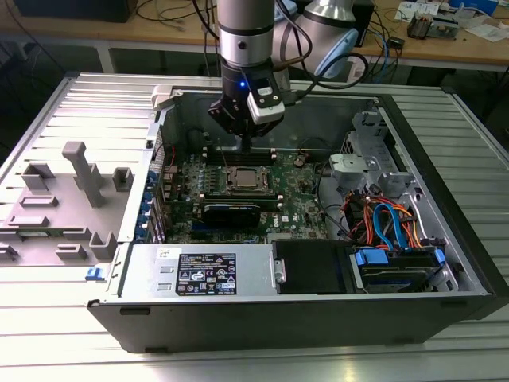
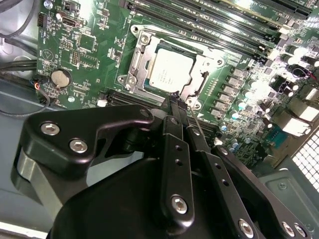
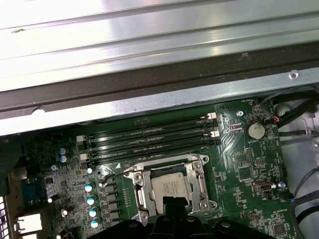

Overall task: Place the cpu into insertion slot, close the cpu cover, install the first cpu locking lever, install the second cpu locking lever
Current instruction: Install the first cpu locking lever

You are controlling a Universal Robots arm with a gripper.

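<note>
Closed end effector (image 2: 175,97) at cover (image 2: 212,64) edge, beside seated cpu (image 2: 169,73); memory slots (image 2: 209,20) close alongside, case wall (image 3: 149,107) beyond.

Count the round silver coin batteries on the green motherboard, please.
1: the coin battery sits near the motherboard edge, apart from the cpu; the gripper may hide others.

Open top of the grey metal computer case (image 1: 382,99) is leaving clear entry from above. The black gripper (image 1: 244,148), fingers (image 2: 175,144) pressed together, is hanging just over the far edge of the square silver-rimmed insertion slot (image 1: 247,180). Long black memory slots (image 3: 149,134) are lining its far side; the long black graphics card (image 1: 231,212) is crowding its near side. On the exterior view's right, orange and blue cables (image 1: 382,219) and a silver drive cage (image 1: 358,163) are walling things in.
</note>
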